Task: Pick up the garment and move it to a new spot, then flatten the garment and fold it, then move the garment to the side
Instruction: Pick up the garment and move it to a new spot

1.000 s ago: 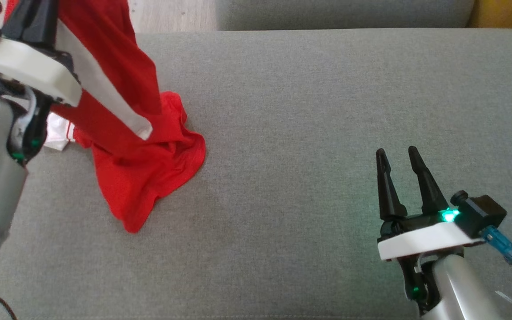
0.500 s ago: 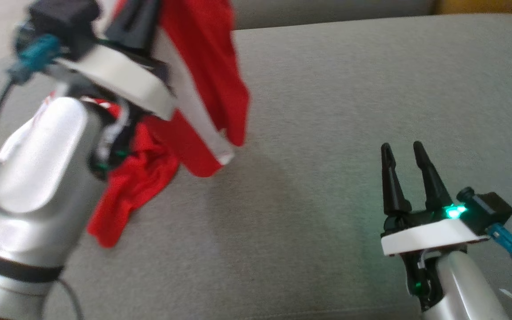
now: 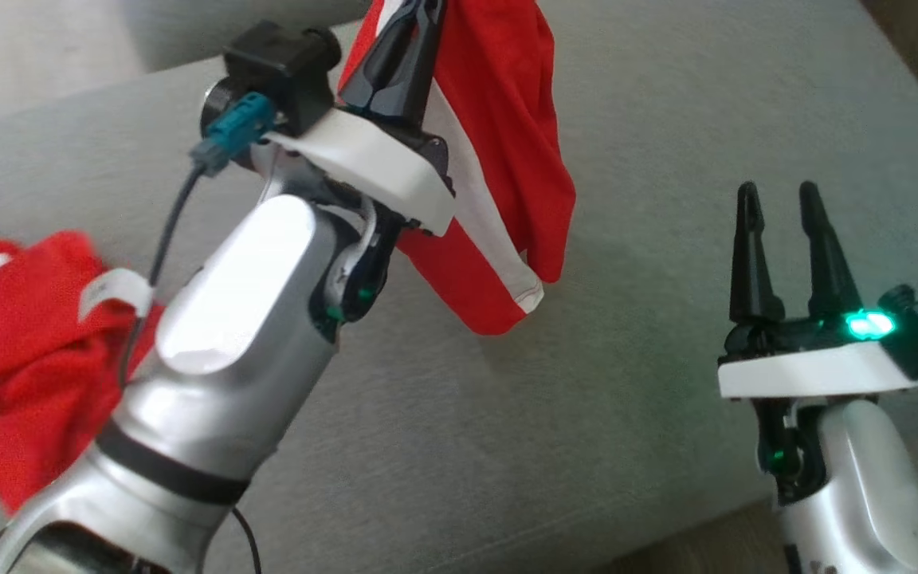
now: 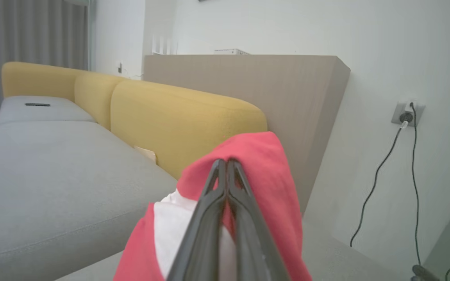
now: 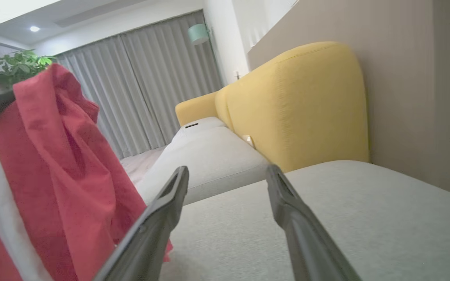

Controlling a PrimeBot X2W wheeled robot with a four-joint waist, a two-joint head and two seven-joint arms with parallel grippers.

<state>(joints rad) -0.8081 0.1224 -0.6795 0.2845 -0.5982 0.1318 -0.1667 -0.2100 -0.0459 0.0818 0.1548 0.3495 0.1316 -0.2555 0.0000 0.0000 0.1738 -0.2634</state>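
Home living room: sofa (image 5: 307,105), curtains (image 5: 139,89), houseplant (image 5: 18,66).

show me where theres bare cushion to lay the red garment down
Bare grey cushion spans the middle, between the hanging red garment and the open right gripper. The left side is crowded: another red garment heaps beside the left arm, and the left gripper is shut on the hanging garment.
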